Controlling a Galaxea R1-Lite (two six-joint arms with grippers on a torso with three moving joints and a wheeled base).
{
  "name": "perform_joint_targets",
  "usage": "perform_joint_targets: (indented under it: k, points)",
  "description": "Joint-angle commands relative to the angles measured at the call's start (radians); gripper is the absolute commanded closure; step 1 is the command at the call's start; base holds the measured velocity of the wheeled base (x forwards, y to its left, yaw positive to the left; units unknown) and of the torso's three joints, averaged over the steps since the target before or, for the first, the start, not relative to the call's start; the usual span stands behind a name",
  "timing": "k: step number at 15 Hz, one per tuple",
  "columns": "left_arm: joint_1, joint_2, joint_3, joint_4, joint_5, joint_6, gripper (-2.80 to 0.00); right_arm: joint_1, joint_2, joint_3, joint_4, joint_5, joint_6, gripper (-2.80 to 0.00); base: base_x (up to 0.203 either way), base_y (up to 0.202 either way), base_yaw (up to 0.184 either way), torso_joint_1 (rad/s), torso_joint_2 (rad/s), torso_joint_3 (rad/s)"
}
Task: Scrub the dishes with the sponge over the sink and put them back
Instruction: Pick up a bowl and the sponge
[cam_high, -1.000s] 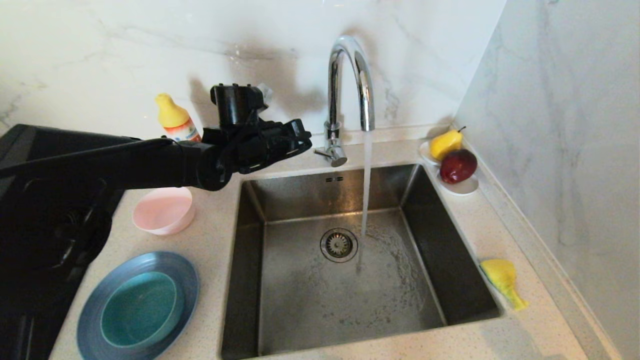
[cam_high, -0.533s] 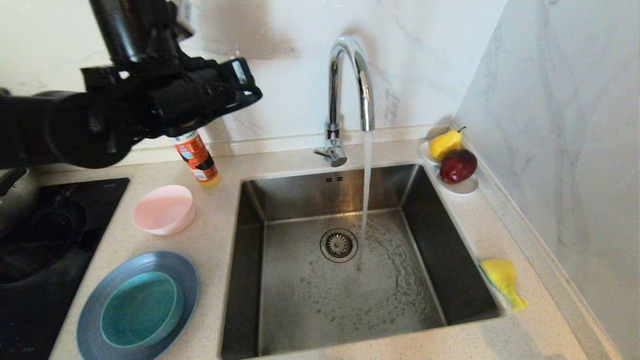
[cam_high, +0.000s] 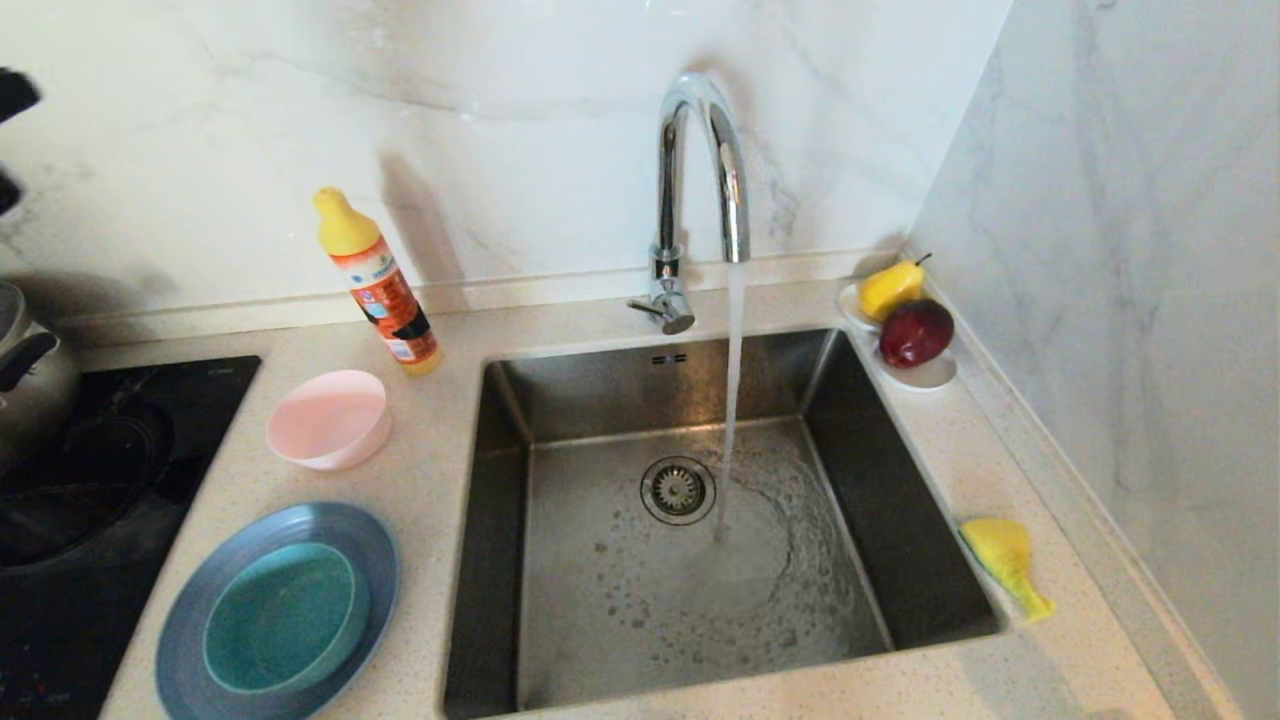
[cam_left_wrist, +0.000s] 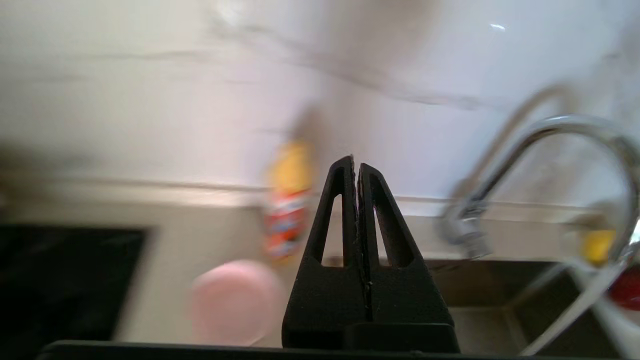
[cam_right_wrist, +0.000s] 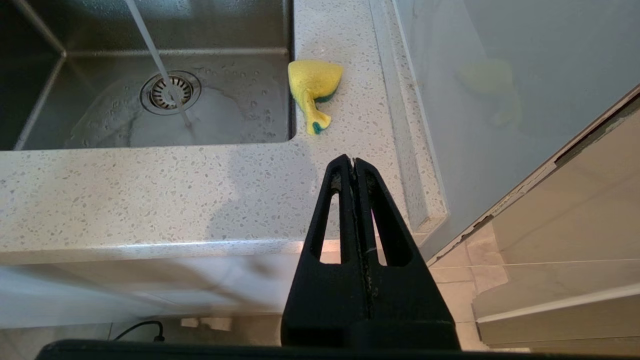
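The left gripper (cam_left_wrist: 356, 167) was raised in the air with its fingers (cam_left_wrist: 340, 210) pressed together, holding nothing. The right gripper (cam_right_wrist: 354, 167) hung low, fingers (cam_right_wrist: 340, 210) also pressed together, empty.

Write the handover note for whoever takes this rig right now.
Left tool: shut, empty, raised left of the chrome arched tap.
Right tool: shut, empty, parked above the counter near its front edge.
Yellow sponge with green scouring side: on the counter right of the square steel sink.
Teal bowl sits in the grey-blue round plate, pale pink bowl behind them, all left of the sink.
Done: water running.
Left: pick up sponge, scrub all three, put them back.
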Motion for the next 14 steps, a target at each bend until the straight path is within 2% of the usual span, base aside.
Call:
perform_joint_targets:
  k: [1, 3, 6, 8, 10, 11, 12, 13, 14]
  points:
    - [0.089, -0.365, 0.197, 0.014, 0.009, 0.021, 0.0, 0.0, 0.0, 0.0, -0.001, 0.001, -0.002, 0.0, 0.0, 0.0, 0.0, 0.0, 0.0, 0.0]
    - [0.188, -0.569, 0.326, 0.068, 0.012, 0.038, 0.0, 0.0, 0.0, 0.0, 0.001, 0.001, 0.0, 0.0, 0.0, 0.0, 0.0, 0.0, 0.0, 0.0]
    - [0.269, -0.88, 0.503, 0.236, -0.01, 0.05, 0.0, 0.0, 0.0, -0.001, 0.0, 0.001, 0.0, 0.0, 0.0, 0.0, 0.0, 0.0, 0.0, 0.0]
    - [0.294, -1.006, 0.656, 0.345, -0.073, 0.05, 0.0, 0.0, 0.0, 0.0, 0.001, 0.001, 0.0, 0.0, 0.0, 0.0, 0.0, 0.0, 0.0, 0.0]
    - [0.306, -1.021, 0.843, 0.352, -0.152, 0.062, 0.0, 0.0, 0.0, 0.0, 0.0, 0.001, 0.0, 0.0, 0.0, 0.0, 0.0, 0.0, 0.0, 0.0]
    - [0.31, -1.02, 0.912, 0.333, -0.226, 0.074, 0.0, 0.0, 0.0, 0.0, -0.001, 0.001, 0.0, 0.0, 0.0, 0.0, 0.0, 0.0, 0.0, 0.0]
    - [0.313, -1.018, 0.952, 0.325, -0.329, 0.084, 0.0, 0.0, 0.0, 0.0, 0.001, 0.001, 0.0, 0.0, 0.0, 0.0, 0.0, 0.0, 0.0, 0.0]
    - [0.315, -1.016, 0.965, 0.339, -0.364, 0.089, 0.0, 0.0, 0.0, 0.0, 0.001, 0.001, 0.0, 0.0, 0.0, 0.0, 0.0, 0.0, 0.0, 0.0]
    - [0.315, -1.016, 0.965, 0.34, -0.363, 0.084, 0.0, 0.0, 0.0, 0.0, 0.001, 0.001, 0.0, 0.0, 0.0, 0.0, 0.0, 0.0, 0.0, 0.0]
